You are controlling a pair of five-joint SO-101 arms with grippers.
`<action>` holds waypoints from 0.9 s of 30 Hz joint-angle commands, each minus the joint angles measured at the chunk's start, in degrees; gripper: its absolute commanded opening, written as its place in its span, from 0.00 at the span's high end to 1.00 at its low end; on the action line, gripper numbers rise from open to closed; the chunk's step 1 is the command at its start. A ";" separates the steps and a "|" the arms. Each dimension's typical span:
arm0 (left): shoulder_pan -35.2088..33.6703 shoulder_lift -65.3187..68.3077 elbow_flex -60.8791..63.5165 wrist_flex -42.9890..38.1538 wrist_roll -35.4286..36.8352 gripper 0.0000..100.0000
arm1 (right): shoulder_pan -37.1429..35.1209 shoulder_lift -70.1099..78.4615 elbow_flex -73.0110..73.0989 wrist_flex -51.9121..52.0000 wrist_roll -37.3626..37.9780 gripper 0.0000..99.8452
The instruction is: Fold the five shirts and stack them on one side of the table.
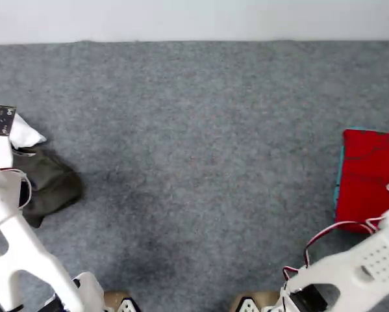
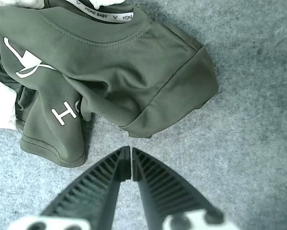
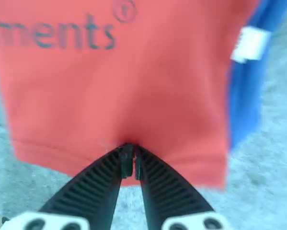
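The tabletop (image 1: pixel 200 130) is covered in fuzzy gray cloth. At its near edge stand two white arms, the left arm (image 1: pixel 19 247) by the near left corner and the right arm (image 1: pixel 363 266) by the near right corner.

The left gripper (image 2: pixel 131 165) is closed tight and holds nothing. It hangs over bare gray cloth, just beside the green shirt (image 2: pixel 114 72). That shirt lies in a crumpled heap at the left edge (it is not folded), with a white shirt (image 1: pixel 24 133) poking out behind it.

The right gripper (image 3: pixel 129 160) is closed too. Its tips sit at the hem of the red shirt (image 3: pixel 124 86), and I cannot tell if they pinch any cloth. The red shirt lies flat at the right edge, on top of a blue shirt (image 3: pixel 248 91).

Past the far edge is a pale wall (image 1: pixel 194 19).
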 commanded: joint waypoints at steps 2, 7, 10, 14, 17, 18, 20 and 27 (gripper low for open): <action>0.35 -1.93 -0.48 0.62 -0.35 0.98 | 2.86 3.21 -5.19 -0.57 0.79 0.99; 0.35 -2.02 -0.48 0.62 -0.35 0.98 | 2.68 -1.54 -15.21 5.58 0.62 0.99; 0.44 -2.02 -0.75 0.62 -0.35 0.98 | 1.98 -6.55 -15.65 5.58 0.62 0.99; 0.44 -2.02 -0.92 0.62 -0.35 0.98 | 0.40 -13.58 -14.51 5.67 -0.97 0.99; 0.35 -2.02 -0.92 0.62 -0.18 0.98 | -2.15 -18.86 -10.37 5.67 -4.31 0.99; 0.18 -1.93 -0.92 0.62 -0.18 0.97 | -3.12 -20.88 -8.18 5.67 -4.75 0.99; 0.00 -1.49 -0.84 0.44 -0.26 0.94 | -5.58 -25.36 -2.73 5.67 -5.19 0.99; 0.35 0.97 0.22 -4.31 -0.26 0.81 | -15.78 -41.27 23.56 5.67 -6.68 0.99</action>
